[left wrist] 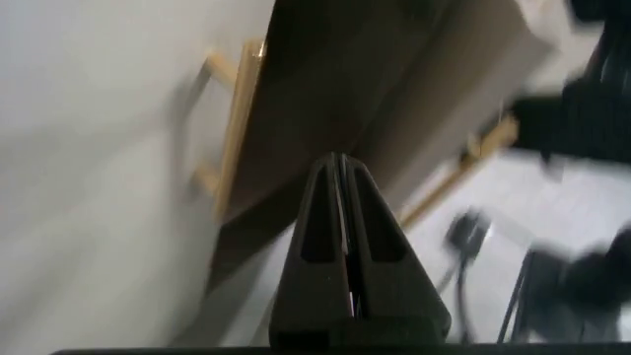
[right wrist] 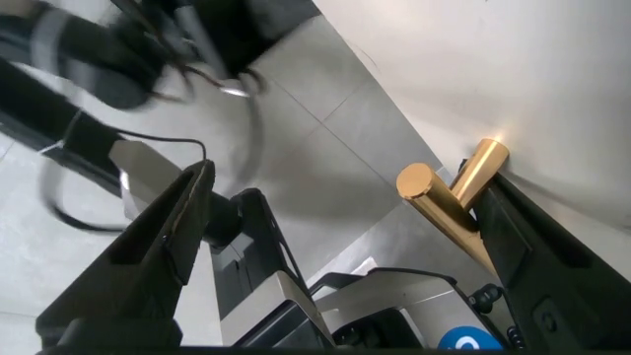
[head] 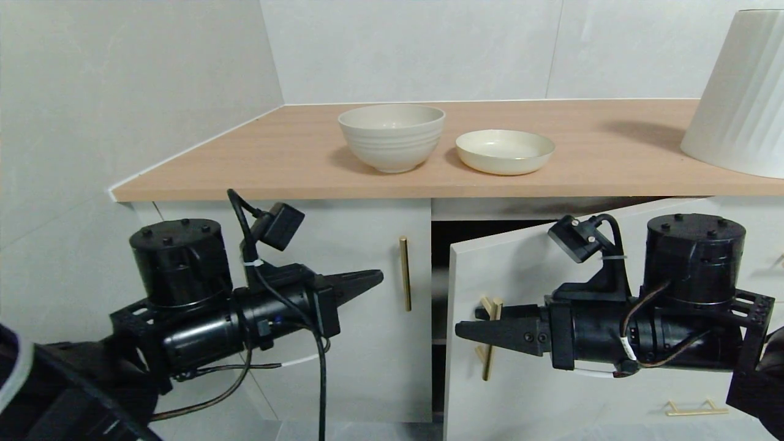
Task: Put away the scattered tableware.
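- Cabinet interior (head: pixel 438 288): dark. Its contents cannot be made out through the gap between the doors.
- Lampshade (head: pixel 741 92): stands at the right end of the tabletop (head: pixel 275 159), cut off by the head view's edge.
- Bowl (head: pixel 392 136) and dish (head: pixel 504 150): side by side near the tabletop's front edge, just apart, with bare surface on both sides.
- Left door (head: pixel 355 245): closed.
- Right door (head: pixel 520 392): ajar, its free edge standing out from the cabinet.
- Right gripper (head: pixel 467 331): released, fingers spread on either side of the right door handle (head: pixel 488 338). Contact cannot be told.
- Left gripper (head: pixel 370 280): clenched on nothing, in front of the left door, near the left door handle (head: pixel 405 274) but apart from it.
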Motion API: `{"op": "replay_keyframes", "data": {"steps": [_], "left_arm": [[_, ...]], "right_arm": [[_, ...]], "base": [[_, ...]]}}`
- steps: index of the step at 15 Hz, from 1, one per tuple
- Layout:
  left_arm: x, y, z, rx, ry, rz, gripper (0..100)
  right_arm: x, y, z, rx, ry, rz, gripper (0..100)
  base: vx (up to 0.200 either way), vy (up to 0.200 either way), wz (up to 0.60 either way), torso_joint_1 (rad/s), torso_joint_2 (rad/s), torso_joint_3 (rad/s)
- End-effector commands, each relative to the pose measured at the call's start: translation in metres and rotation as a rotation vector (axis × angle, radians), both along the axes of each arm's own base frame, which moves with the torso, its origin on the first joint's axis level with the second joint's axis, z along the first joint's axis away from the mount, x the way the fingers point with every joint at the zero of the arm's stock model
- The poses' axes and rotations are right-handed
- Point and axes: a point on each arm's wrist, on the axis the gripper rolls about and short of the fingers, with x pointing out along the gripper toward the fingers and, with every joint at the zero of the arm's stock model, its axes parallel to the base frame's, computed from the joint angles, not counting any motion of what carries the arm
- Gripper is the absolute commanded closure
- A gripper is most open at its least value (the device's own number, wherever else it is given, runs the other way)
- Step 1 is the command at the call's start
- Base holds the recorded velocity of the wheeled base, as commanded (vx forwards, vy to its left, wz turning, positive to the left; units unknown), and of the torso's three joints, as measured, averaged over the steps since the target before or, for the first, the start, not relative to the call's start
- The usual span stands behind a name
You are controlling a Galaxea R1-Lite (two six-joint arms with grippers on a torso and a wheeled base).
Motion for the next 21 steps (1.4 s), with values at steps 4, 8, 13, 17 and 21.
{"op": "replay_keyframes", "data": {"steps": [4, 8, 13, 17, 21], "left_arm": [[0.014, -0.049, -0.066, -0.093, 0.053, -0.004, 100], [0.013, -0.059, -0.071, -0.117, 0.021, -0.030, 100], [0.009, -0.072, -0.081, -0.114, 0.022, -0.075, 100], [0.008, -0.077, -0.079, -0.119, 0.011, -0.091, 100], [0.009, -0.081, -0.073, -0.136, -0.012, -0.105, 100]], "right_arm": [[0.000, 0.000, 0.001, 0.002, -0.004, 0.001, 0], [-0.001, -0.001, 0.001, 0.004, -0.006, 0.001, 0], [-0.005, -0.003, -0.002, -0.005, -0.003, 0.003, 0], [-0.010, -0.007, -0.002, -0.008, -0.007, 0.003, 0], [-0.017, -0.012, -0.005, -0.035, -0.052, 0.013, 0]], "base": [[0.000, 0.000, 0.00, 0.000, 0.00, 0.000], [0.000, 0.000, 0.00, 0.000, 0.00, 0.000], [0.000, 0.000, 0.00, 0.000, 0.00, 0.000], [0.000, 0.000, 0.00, 0.000, 0.00, 0.000], [0.000, 0.000, 0.00, 0.000, 0.00, 0.000]]}}
